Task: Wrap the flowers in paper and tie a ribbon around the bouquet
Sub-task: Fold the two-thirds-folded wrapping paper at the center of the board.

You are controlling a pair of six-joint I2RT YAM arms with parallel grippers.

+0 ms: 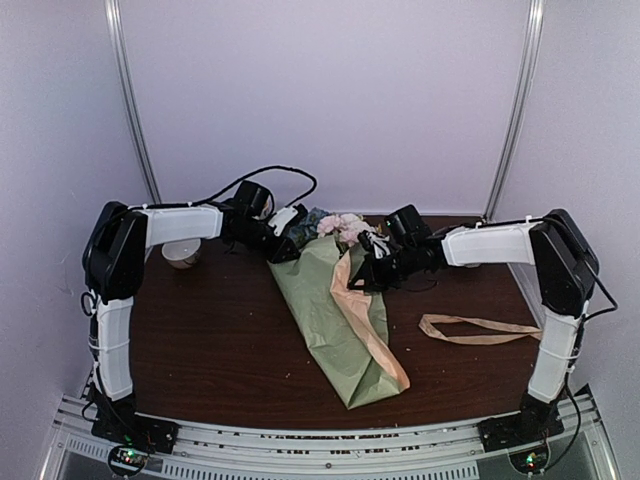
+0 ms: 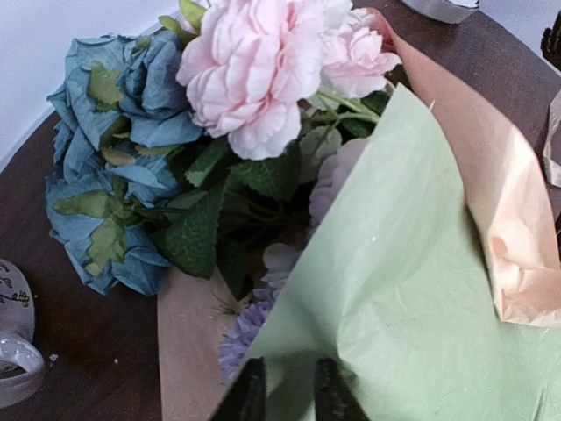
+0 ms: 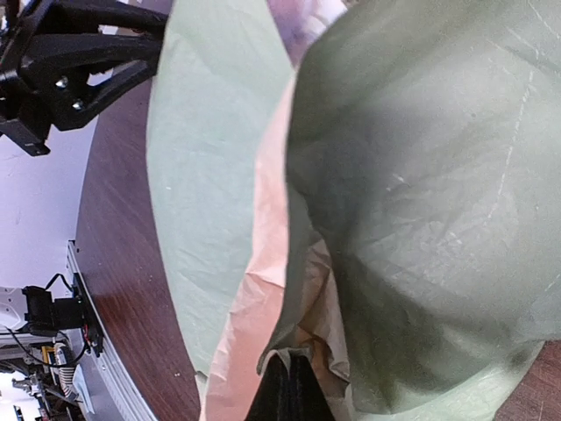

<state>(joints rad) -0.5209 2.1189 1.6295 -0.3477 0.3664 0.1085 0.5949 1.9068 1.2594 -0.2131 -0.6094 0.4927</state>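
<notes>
The bouquet lies slanting on the dark table, its flowers (image 1: 340, 228) at the far end. The pink blooms (image 2: 254, 70) and blue blooms (image 2: 123, 158) stick out of the sage-green paper (image 1: 335, 320), whose tan inner face (image 2: 517, 219) shows along one flap. My left gripper (image 2: 289, 395) is at the paper's upper left edge. Its fingers (image 2: 248, 395) stand a little apart, with a fold of green paper between them. On the right, the other gripper (image 3: 294, 390) is shut on the crumpled edge of the paper (image 3: 421, 219). The ribbon (image 1: 480, 330) lies loose on the table to the right.
A white cup (image 1: 182, 255) stands at the back left near the left arm; the same cup (image 2: 13, 351) shows at the left wrist view's edge. The table's front edge (image 1: 330, 412) runs just below the cone's tip. Pale walls close in the back and sides.
</notes>
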